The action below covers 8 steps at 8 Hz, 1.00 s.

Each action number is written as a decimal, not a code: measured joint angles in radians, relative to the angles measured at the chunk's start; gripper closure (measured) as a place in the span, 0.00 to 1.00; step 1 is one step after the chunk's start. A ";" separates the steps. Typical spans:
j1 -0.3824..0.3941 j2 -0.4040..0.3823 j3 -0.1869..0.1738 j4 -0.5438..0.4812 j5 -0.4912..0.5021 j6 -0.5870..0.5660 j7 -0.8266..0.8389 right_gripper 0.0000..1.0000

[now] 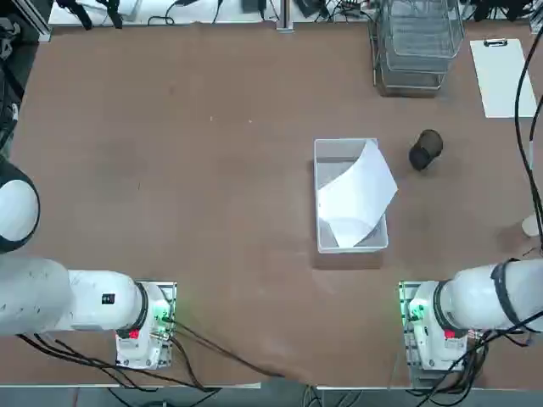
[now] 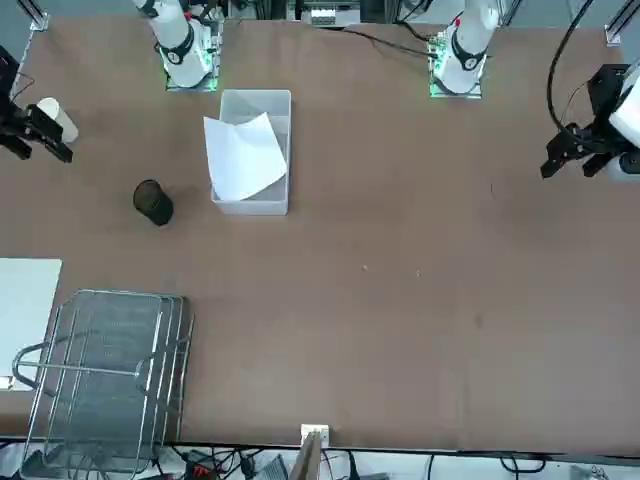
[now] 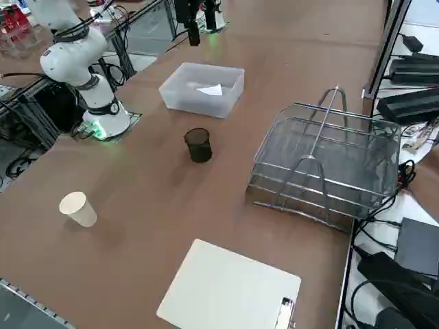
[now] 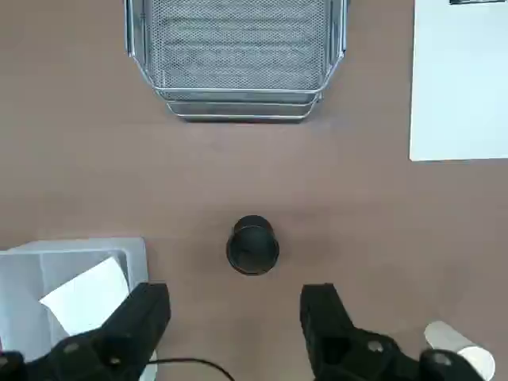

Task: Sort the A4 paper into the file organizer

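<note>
Looking down from overhead, the A4 paper (image 1: 357,193) lies curled and slanted inside a clear plastic bin (image 1: 327,153) at the frame's centre, one corner poking over the bin's right wall. The file organizer (image 1: 416,47) stands at the upper right edge of the table, a white clipboard (image 1: 504,78) just to its right, and a black cup (image 1: 425,150) sits between organizer and bin.

From the front camera, the organizer (image 2: 100,375) fills the lower left corner, well apart from the paper (image 2: 245,157) in the bin at upper left.

From the right side, a paper cup (image 3: 77,209) stands at the left.

At the wrist camera, the right gripper (image 4: 235,321) hangs above the table with its two fingers spread wide, nothing between them.
</note>
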 joint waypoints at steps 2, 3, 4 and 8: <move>0.002 0.000 0.000 0.005 0.012 -0.021 0.000 0.00; 0.006 0.000 0.000 0.011 0.031 -0.023 0.000 0.00; 0.009 0.006 0.001 0.018 0.049 -0.036 0.000 0.00; 0.050 0.110 0.005 -0.025 0.170 -0.093 0.023 0.00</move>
